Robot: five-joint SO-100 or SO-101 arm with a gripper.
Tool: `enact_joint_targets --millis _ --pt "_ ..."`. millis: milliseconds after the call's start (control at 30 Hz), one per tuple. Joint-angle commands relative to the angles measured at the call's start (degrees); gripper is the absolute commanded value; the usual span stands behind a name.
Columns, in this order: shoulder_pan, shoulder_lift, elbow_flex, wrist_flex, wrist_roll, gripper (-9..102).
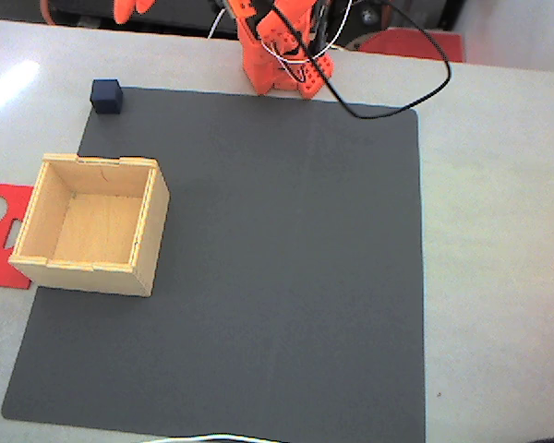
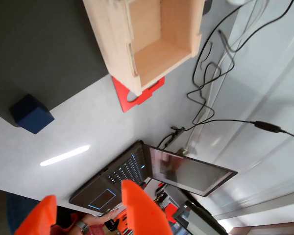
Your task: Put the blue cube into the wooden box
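The blue cube (image 1: 106,96) sits at the far left corner of the dark mat in the fixed view, half on the mat's edge. In the wrist view the blue cube (image 2: 32,113) lies well ahead of my orange gripper (image 2: 88,193), which is open with nothing between its fingers. The wooden box (image 1: 92,221) stands upright and empty on the mat's left side, nearer the camera than the cube. The wrist view shows the wooden box (image 2: 147,39) at the top. An orange tip of the gripper (image 1: 132,7) pokes in at the fixed view's top edge, beyond the cube.
A flat red cutout piece (image 1: 0,231) lies left of the box, off the mat (image 1: 286,277). The arm's orange base (image 1: 282,51) with a looping black cable (image 1: 415,83) stands at the mat's far edge. An open laptop (image 2: 137,171) lies on the table, at its edge.
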Motion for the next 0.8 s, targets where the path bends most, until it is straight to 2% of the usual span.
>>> enact_joint_targets --millis 0,433,567,767 --pt "4.39 -2.46 -1.49 -2.02 0.62 15" --pt "13.54 -5.27 12.13 -13.89 2.64 15" --pt "14.33 -14.77 11.16 -19.95 2.72 16" --pt "16.08 -30.85 5.62 -21.80 2.64 16"
